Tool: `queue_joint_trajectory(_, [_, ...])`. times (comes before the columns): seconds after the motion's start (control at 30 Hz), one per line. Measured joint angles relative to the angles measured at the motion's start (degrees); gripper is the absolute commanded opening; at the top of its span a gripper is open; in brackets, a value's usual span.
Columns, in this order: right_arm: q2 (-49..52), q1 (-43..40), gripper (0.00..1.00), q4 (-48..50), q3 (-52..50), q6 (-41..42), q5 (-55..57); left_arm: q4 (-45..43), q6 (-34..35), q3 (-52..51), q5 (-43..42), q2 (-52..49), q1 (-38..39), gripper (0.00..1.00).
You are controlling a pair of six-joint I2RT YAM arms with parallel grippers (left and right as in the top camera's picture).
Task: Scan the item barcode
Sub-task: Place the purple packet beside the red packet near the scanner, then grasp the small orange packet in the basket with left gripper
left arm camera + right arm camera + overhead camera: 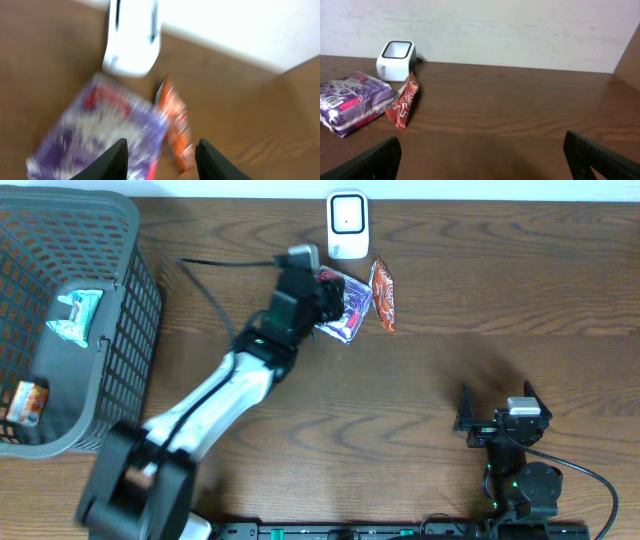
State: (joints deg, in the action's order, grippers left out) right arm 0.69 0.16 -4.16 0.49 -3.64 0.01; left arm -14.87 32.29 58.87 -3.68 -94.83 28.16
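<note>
The white barcode scanner point(347, 225) stands at the table's far edge, also seen in the left wrist view point(132, 37) and the right wrist view point(396, 60). A purple packet point(347, 318) lies flat just in front of it, with a red-orange packet point(384, 297) beside it on the right. My left gripper point(162, 160) hovers over both packets, open, its fingers apart and nothing held between them; this view is blurred. The purple packet point(95, 130) and the red-orange packet point(175, 125) lie below it. My right gripper point(482, 160) is wide open and empty near the front right point(497, 408).
A dark mesh basket point(130, 240) fills the left side, holding a teal packet point(77, 313) and an orange item point(27, 400). A black cable point(225, 263) runs along my left arm to its gripper. A white wall rises behind the table's far edge.
</note>
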Motion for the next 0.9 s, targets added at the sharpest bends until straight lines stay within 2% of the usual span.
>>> queue_joint_trajectory(0.2, [0.0,0.0,0.99,0.0,0.0,0.0,0.0,2.1,-3.3,0.2,0.3,19.4,-7.8,0.56])
queue_joint_trajectory(0.33, [0.0,0.0,0.99,0.0,0.0,0.0,0.0,13.3,-7.3,0.9,3.7,30.4,-17.0,0.57])
queue_joint_trajectory(0.43, [0.0,0.0,0.99,0.0,0.0,0.0,0.0,21.0,-9.2,0.9,10.4,35.5,-26.0,0.57])
queue_joint_trajectory(0.57, [0.0,0.0,0.99,0.0,0.0,0.0,0.0,23.7,-15.1,0.9,17.7,36.9,-40.0,0.57])
queue_joint_trajectory(0.67, [0.0,0.0,0.99,0.0,0.0,0.0,0.0,23.9,-19.7,0.9,20.0,36.0,-47.5,0.57])
queue_joint_trajectory(0.9, [0.0,0.0,0.99,0.0,0.0,0.0,0.0,27.1,-32.7,0.9,22.1,29.2,-58.8,0.57])
